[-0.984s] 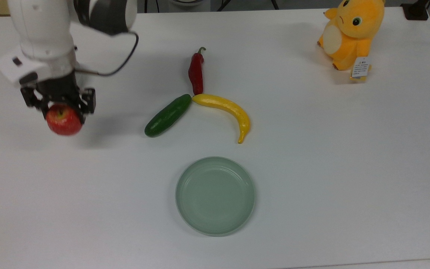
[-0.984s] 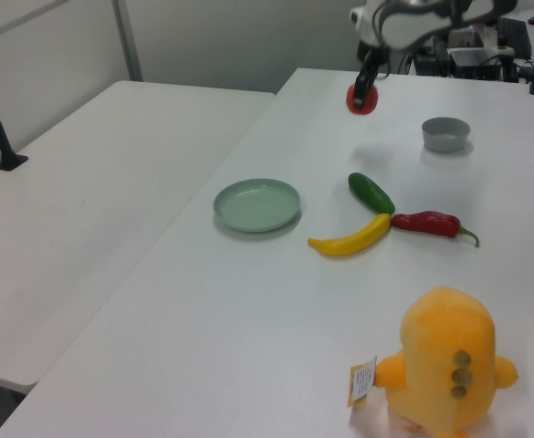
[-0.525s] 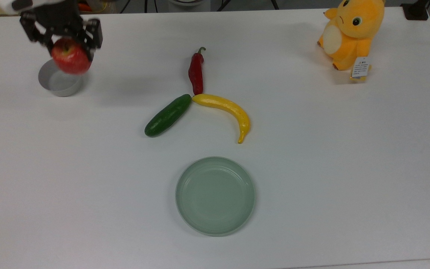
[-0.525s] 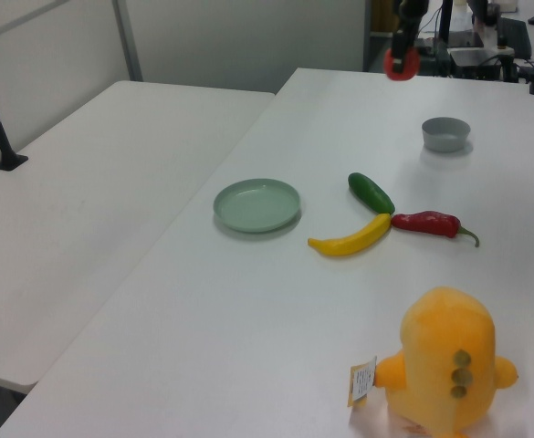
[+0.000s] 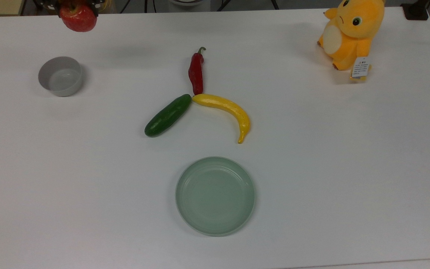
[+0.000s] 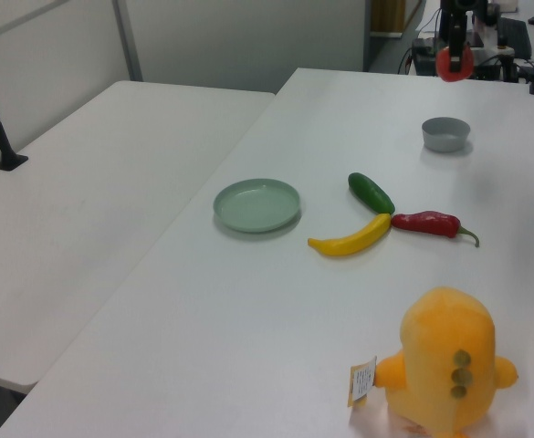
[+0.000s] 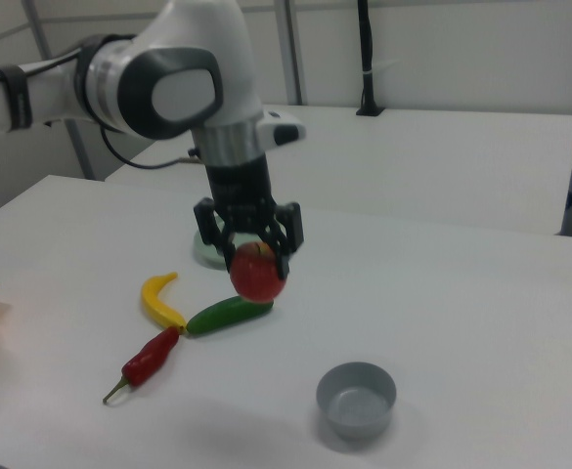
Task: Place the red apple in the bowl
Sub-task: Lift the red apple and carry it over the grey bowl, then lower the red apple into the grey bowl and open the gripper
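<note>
Pincer (image 7: 256, 256) grips red apple (image 7: 257, 273); plush's tag (image 5: 361, 67) seems illegible.

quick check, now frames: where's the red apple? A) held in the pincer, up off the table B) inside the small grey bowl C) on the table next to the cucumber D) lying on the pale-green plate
A: the glossy round red apple hangs clamped in the black pincer above the white table, while the small round light-grey bowl sits empty.
</note>
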`<action>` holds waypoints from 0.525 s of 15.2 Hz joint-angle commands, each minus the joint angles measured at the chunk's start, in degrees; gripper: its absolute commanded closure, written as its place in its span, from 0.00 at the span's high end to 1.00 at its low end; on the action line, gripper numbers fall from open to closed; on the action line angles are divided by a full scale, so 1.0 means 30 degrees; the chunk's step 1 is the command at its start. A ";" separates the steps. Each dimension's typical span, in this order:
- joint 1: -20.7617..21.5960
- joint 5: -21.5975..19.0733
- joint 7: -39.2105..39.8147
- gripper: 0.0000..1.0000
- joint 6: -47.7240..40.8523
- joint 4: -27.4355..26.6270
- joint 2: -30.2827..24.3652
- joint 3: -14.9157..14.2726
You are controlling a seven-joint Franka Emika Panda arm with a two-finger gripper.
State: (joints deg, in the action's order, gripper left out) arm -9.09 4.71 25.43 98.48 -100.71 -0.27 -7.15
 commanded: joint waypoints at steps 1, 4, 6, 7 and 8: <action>-0.0689 0.0011 0.1596 0.30 0.0424 -0.1498 -0.0381 -0.0283; -0.1568 0.0070 0.3264 0.30 0.2700 -0.2871 -0.0350 -0.0283; -0.1919 0.0099 0.3679 0.30 0.5218 -0.3781 -0.0030 -0.0399; -0.2124 0.0099 0.3709 0.30 0.6246 -0.4046 0.0204 -0.0429; -0.2301 0.0128 0.3709 0.30 0.7126 -0.4194 0.0438 -0.0458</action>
State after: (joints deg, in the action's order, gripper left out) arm -14.82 4.79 34.78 111.50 -109.61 0.44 -8.07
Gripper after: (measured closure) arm 0.211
